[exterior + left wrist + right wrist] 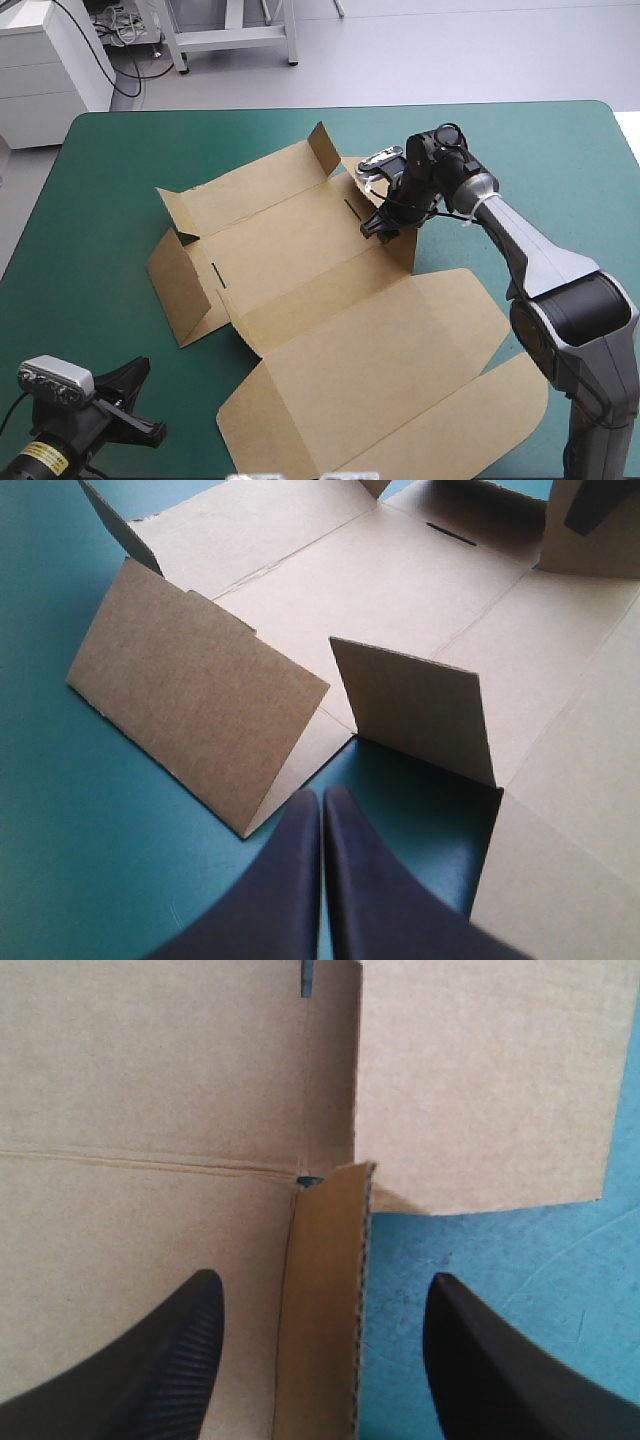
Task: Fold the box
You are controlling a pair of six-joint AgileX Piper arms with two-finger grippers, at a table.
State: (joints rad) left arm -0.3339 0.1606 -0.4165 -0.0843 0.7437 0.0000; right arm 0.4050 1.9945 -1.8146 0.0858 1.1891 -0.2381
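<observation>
The right arm [535, 250] is silver-grey with black joints; its curved black fingers [165, 1370] are ribbed.

So the left arm [60, 440] sits low at the near left, its left gripper [322, 792] pinched into one pointed arch, aimed forward and rightward. The right arm [540, 260] stretches far forward, wrist [472, 190] bent down, and the right gripper [320, 1285] has its fingers [170, 1360] spread wide apart.
</observation>
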